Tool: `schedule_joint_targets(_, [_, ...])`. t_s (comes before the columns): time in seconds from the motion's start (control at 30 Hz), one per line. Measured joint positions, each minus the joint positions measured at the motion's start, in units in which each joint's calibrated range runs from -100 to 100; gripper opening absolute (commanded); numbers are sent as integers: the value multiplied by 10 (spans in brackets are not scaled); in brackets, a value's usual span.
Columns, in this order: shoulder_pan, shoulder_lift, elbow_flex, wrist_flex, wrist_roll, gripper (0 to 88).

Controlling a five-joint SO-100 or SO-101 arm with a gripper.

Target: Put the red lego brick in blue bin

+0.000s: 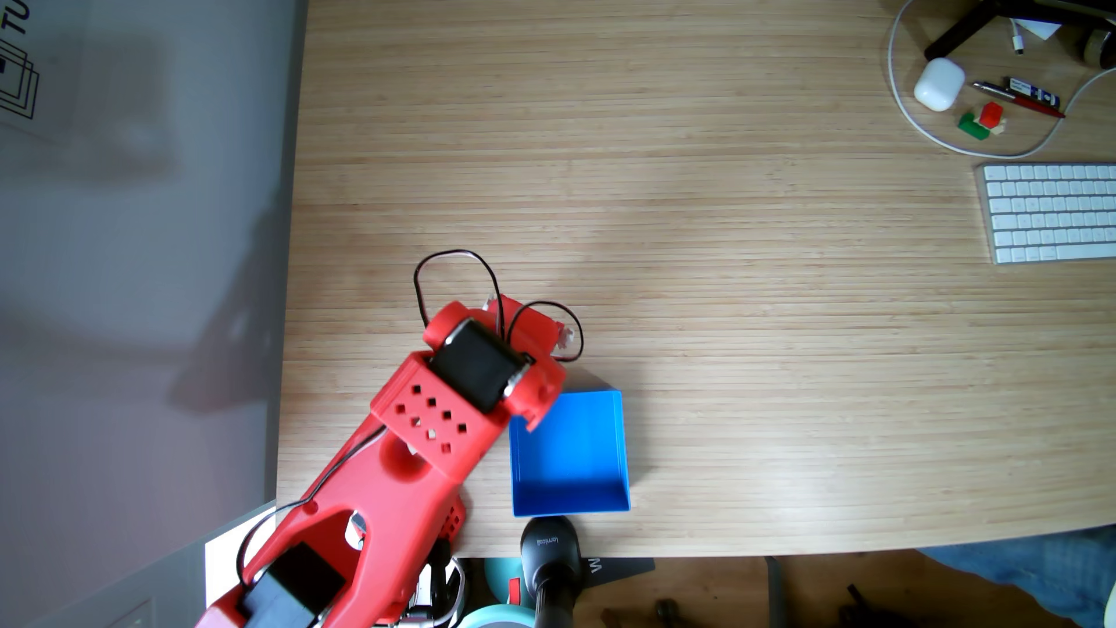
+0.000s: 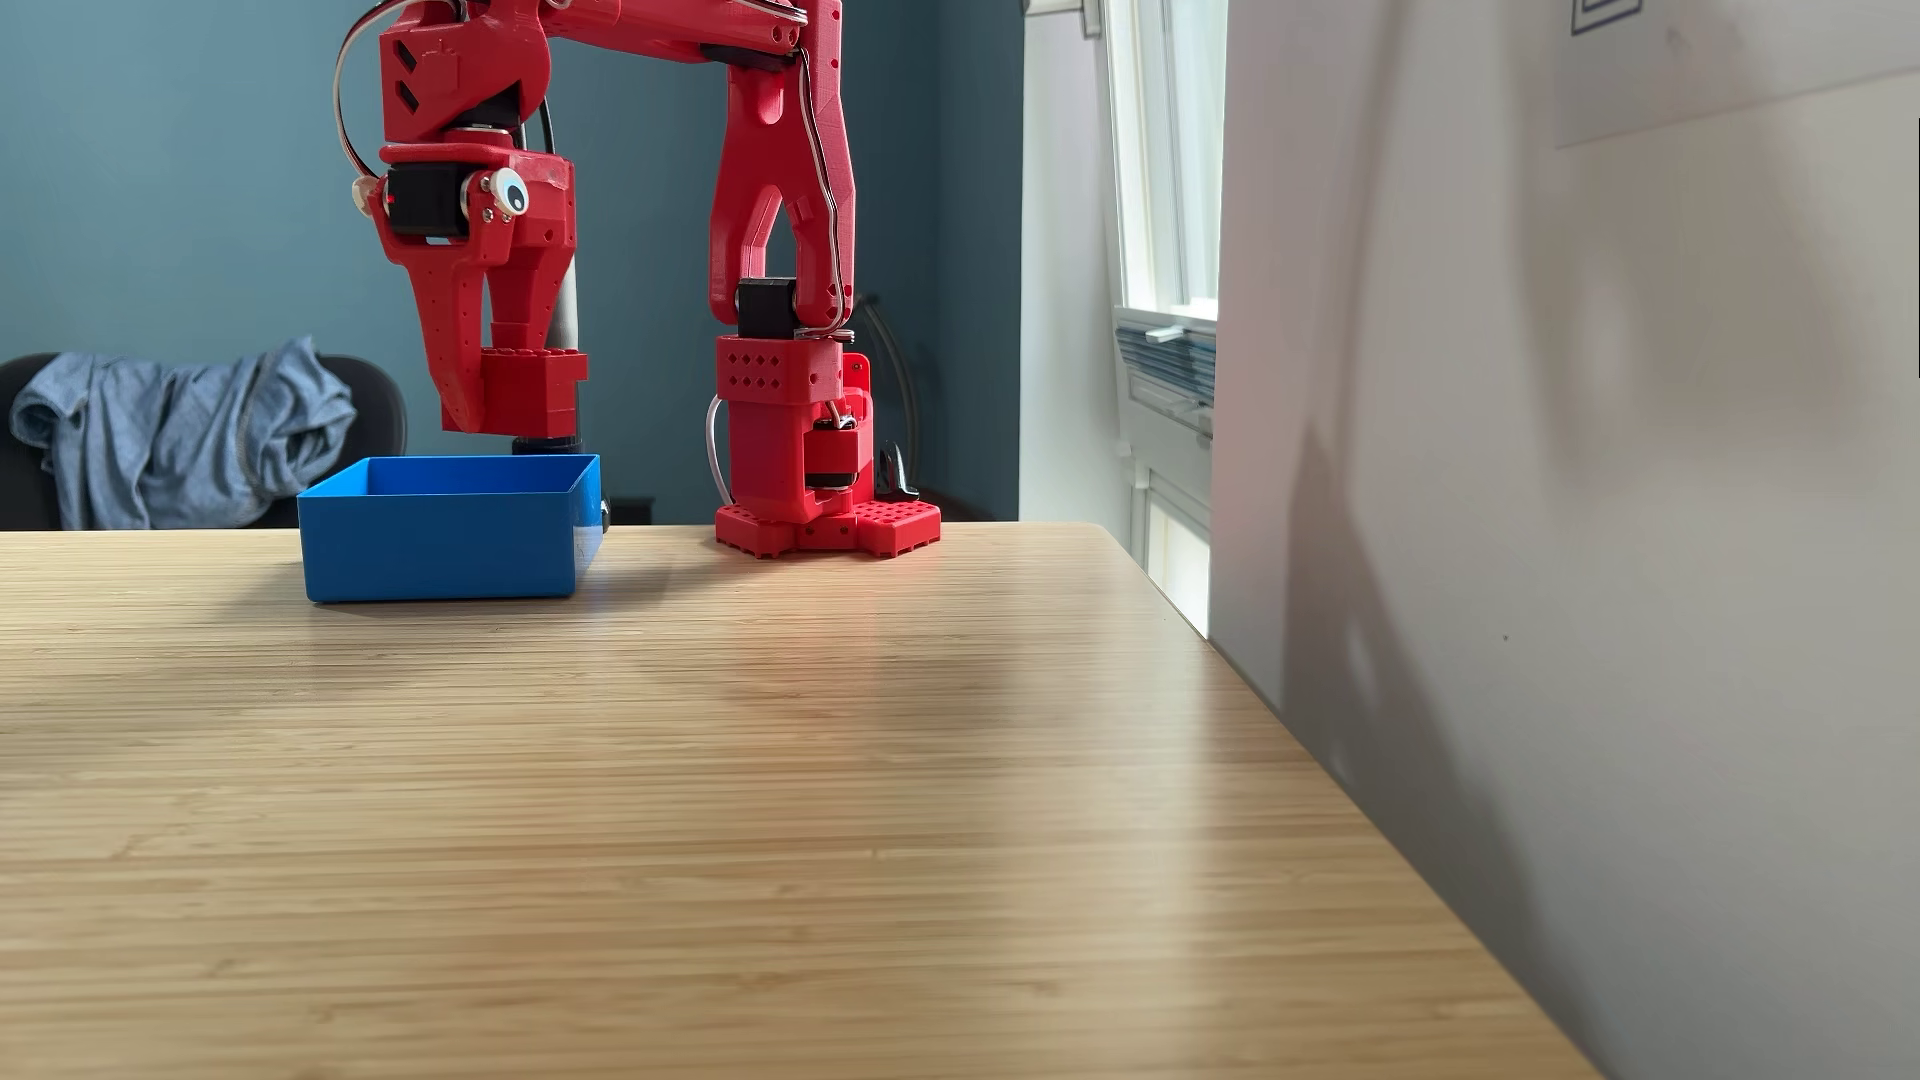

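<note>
Near the blue bin (image 2: 442, 540) on the tabletop (image 2: 727, 810), the end effector (image 2: 509, 421) hangs pointing down, clamped on the red lego brick (image 2: 532, 389) just beyond the bin's back wall, not yet where a release drops it inside.

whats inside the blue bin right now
The visible blue bin floor is bare. The arm covers its upper left corner in the top-down fixed view. The gripper holds the red lego brick just outside its rim.
</note>
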Motion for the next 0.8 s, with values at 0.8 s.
schedule_joint_targets(0.8, [255, -34, 110, -28, 180, 1])
